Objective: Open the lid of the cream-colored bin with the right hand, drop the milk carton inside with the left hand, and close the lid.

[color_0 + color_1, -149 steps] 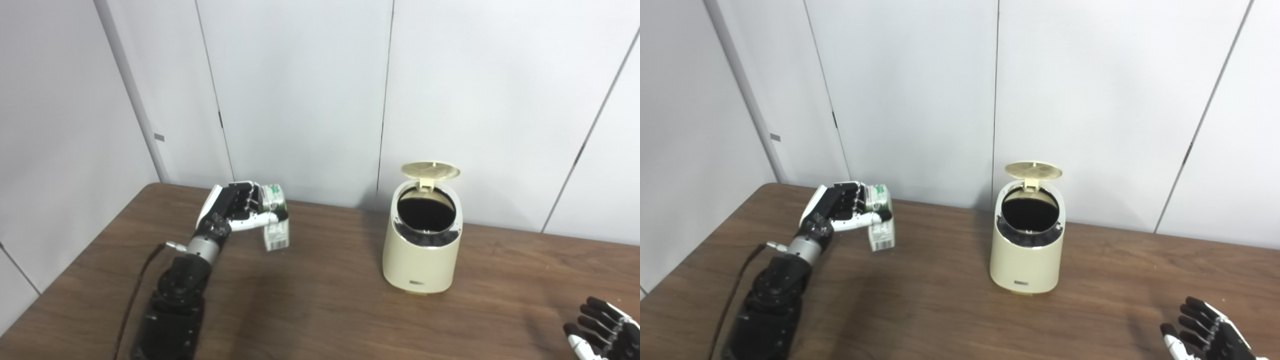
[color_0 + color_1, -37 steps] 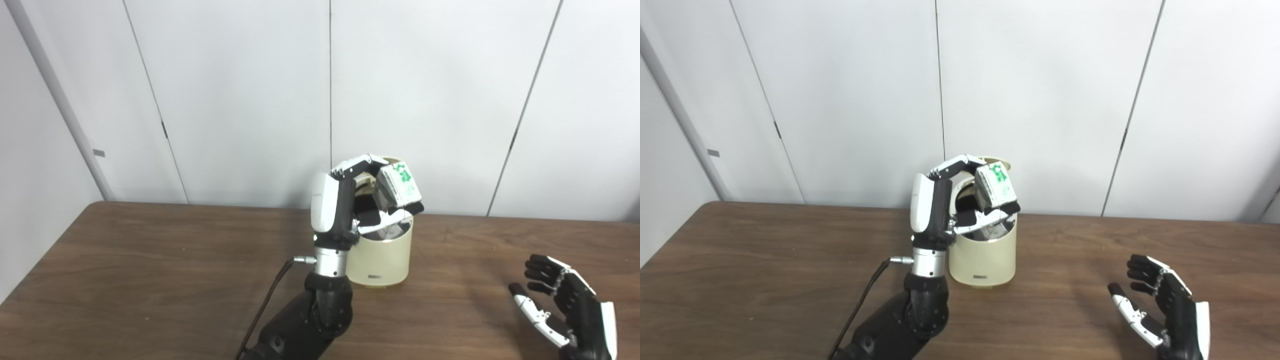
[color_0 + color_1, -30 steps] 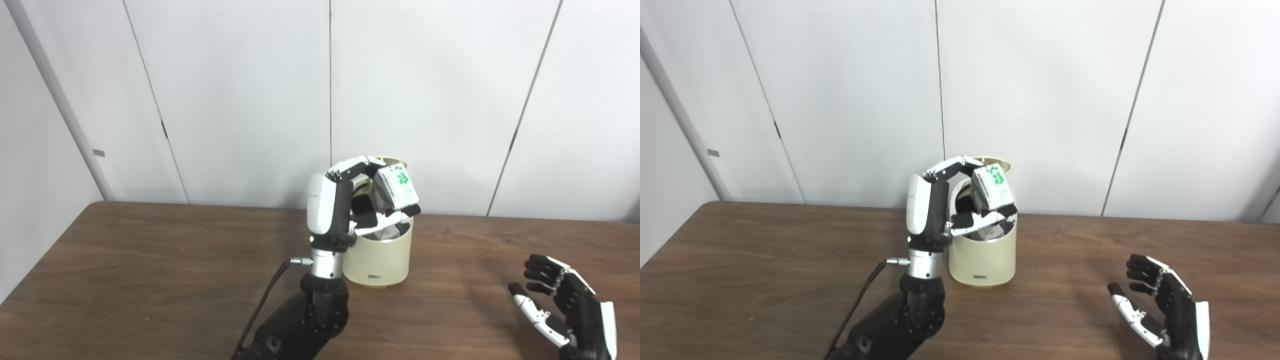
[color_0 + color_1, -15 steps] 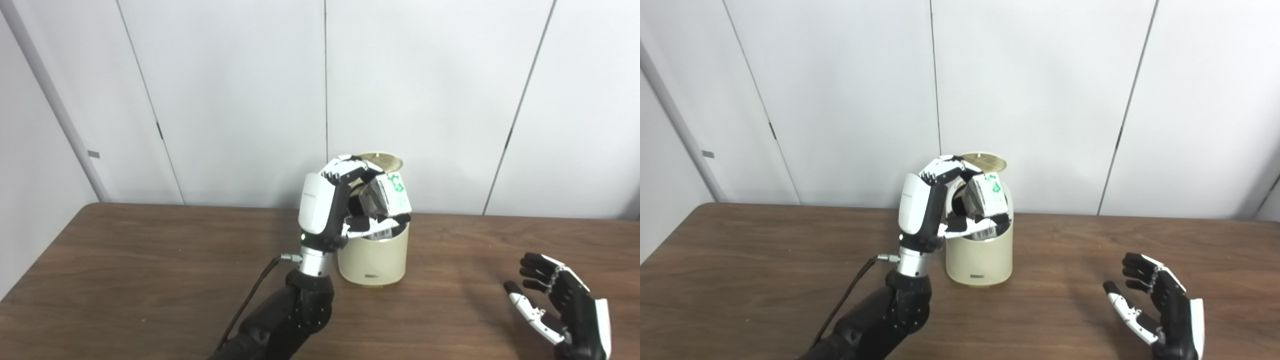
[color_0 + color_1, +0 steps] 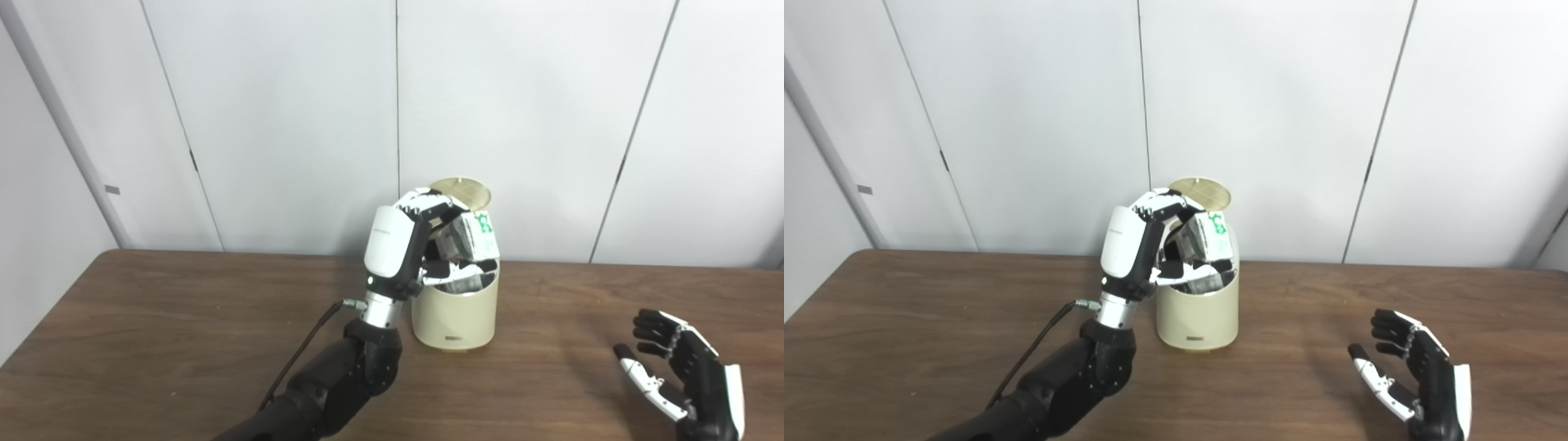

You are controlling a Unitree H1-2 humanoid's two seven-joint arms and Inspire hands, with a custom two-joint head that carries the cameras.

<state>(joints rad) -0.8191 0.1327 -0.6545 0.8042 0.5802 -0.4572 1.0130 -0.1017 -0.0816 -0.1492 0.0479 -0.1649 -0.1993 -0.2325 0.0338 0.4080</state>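
Observation:
The cream-colored bin [image 5: 456, 312] stands on the table near the back wall with its round lid [image 5: 462, 190] tipped up open behind the mouth. My left hand [image 5: 407, 245] is over the bin's mouth, shut on the white and green milk carton [image 5: 474, 239], which is tilted and partly down in the opening. It shows the same way in the right eye view, with the carton [image 5: 1206, 239] above the bin [image 5: 1200, 315]. My right hand [image 5: 686, 380] is open and empty, low over the table at the front right.
The brown wooden table [image 5: 153, 343] runs across the view, with white wall panels right behind it. A black cable [image 5: 300, 358] hangs from my left wrist toward the front edge.
My left hand has raised the carton a little, carried it across to over the bin's mouth and turned. The camera has shifted slightly. The right hand has stayed about where it was.

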